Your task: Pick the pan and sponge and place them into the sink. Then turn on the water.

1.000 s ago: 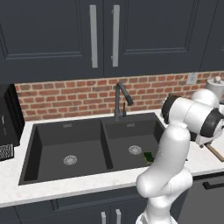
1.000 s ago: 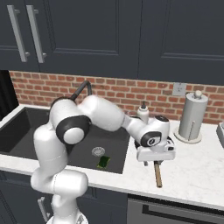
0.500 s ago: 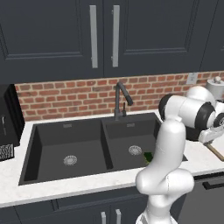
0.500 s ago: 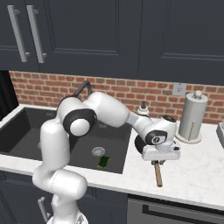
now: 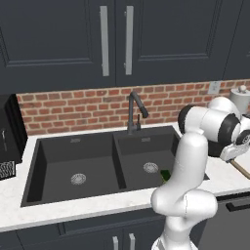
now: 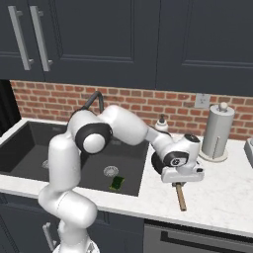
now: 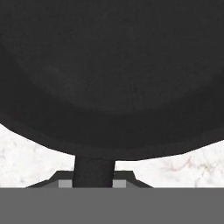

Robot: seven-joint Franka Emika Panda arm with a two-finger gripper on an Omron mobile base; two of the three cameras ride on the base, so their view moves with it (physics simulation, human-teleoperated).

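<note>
Pan [image 7: 112, 74]: round, shallow, matte black, long brown-gripped handle, dark at the root; we find it on the pale counter [image 6: 217, 200] right of the sink [image 6: 29, 148]. We judge it rigid and fairly heavy, likely to tip bowl-down, best taken at the handle root. Gripper [image 6: 181, 179] clenched on that handle. Sponge [image 6: 116, 183], green, already lies in the right basin.

Two cameras look down from behind the arm, left and right — both take in the sink [image 5: 97, 161]; a third sits close over the pan [image 7: 109, 78].
</note>
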